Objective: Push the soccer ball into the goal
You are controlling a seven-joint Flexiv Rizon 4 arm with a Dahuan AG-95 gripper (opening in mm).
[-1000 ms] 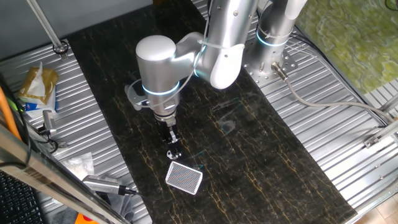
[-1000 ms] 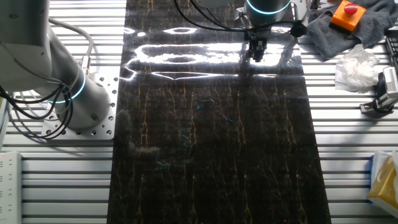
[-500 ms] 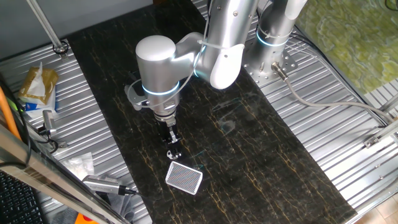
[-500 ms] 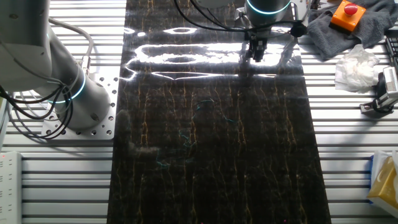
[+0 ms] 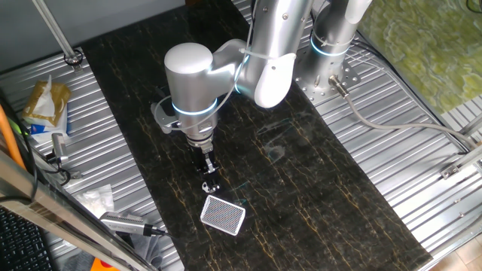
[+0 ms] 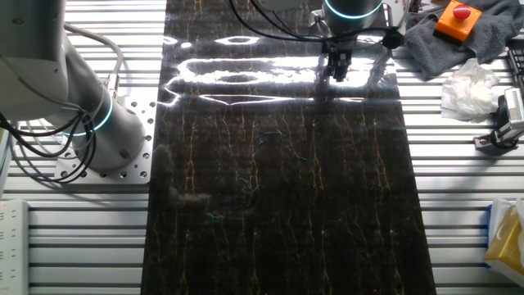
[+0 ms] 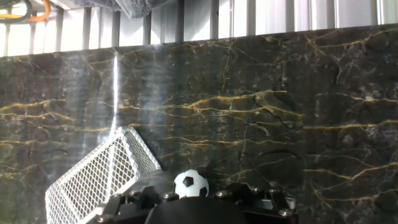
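The small black-and-white soccer ball (image 7: 191, 184) rests on the dark marble table, right against the tip of my gripper (image 7: 194, 204). In one fixed view the ball (image 5: 208, 186) is a small white spot at the foot of the gripper (image 5: 212, 181), which points straight down with its black fingers together and holds nothing. The goal (image 5: 224, 215), a white-rimmed frame with dark mesh, lies just beyond the ball toward the table's near end. In the hand view the goal (image 7: 102, 177) sits to the left of the ball, tilted. The other fixed view shows the gripper (image 6: 337, 70) at the far edge; ball and goal are hidden there.
The dark marble table (image 5: 301, 181) has ribbed metal on both sides. A second arm's base (image 6: 106, 131) stands at the left. A grey cloth with an orange button box (image 6: 455, 18), crumpled tissue (image 6: 467, 92) and a yellow packet (image 5: 45, 102) lie off the marble.
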